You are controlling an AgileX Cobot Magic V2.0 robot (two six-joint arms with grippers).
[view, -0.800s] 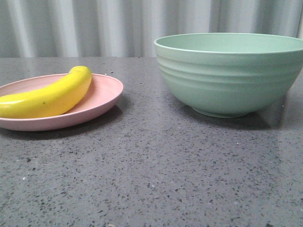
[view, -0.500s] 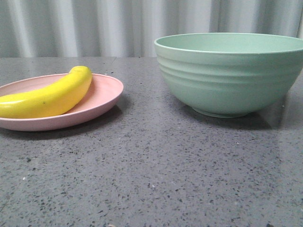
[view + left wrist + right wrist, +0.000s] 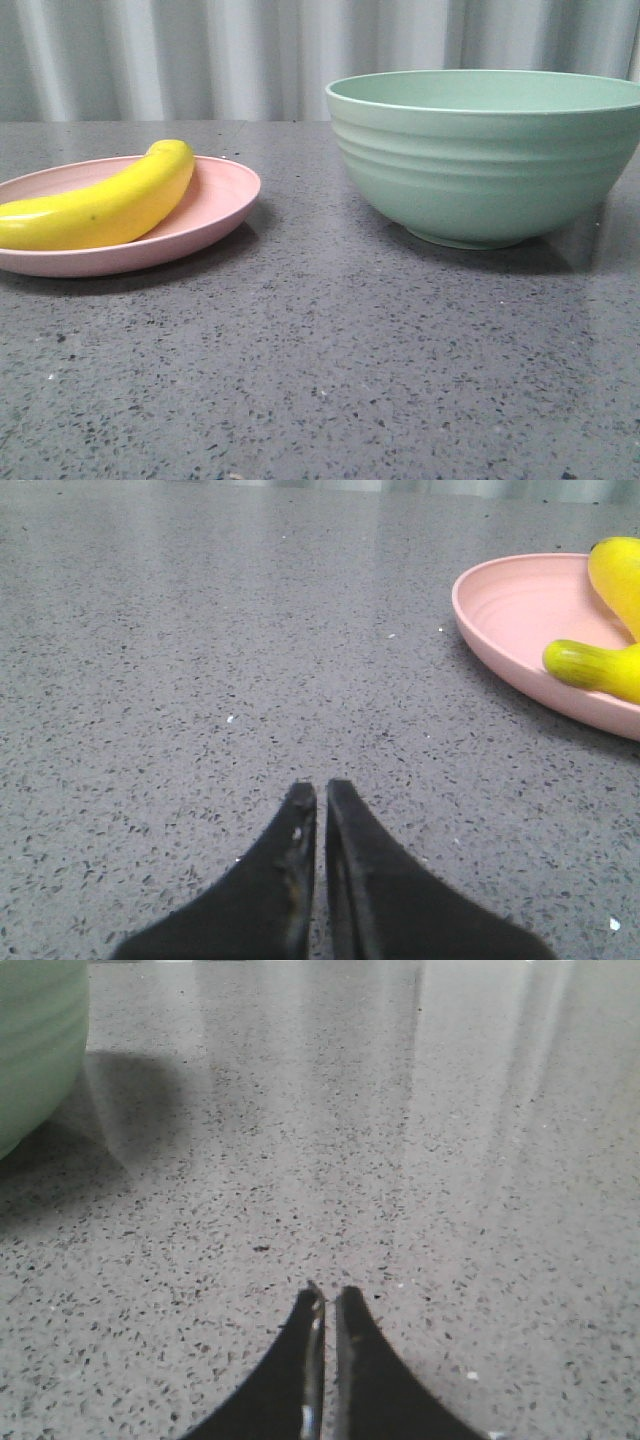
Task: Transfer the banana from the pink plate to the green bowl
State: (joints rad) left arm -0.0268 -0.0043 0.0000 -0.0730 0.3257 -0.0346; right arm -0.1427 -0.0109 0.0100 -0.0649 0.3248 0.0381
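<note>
Left end effector (image 3: pixel 321 792) and right end effector (image 3: pixel 328 1296) both clenched, empty (banana (image 3: pixel 105 203) lies on pink plate (image 3: pixel 215 205)).

The front camera sits low, near the counter (image 3: pixel 330 380), facing forward. Both wrist cameras skim it closely (seemingly); left shares the pink plate (image 3: pixel 520 630), right the green bowl (image 3: pixel 35 1050).

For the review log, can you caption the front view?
Banana resting on pink plate at left, green bowl standing apart at right, no end effector visible.
</note>
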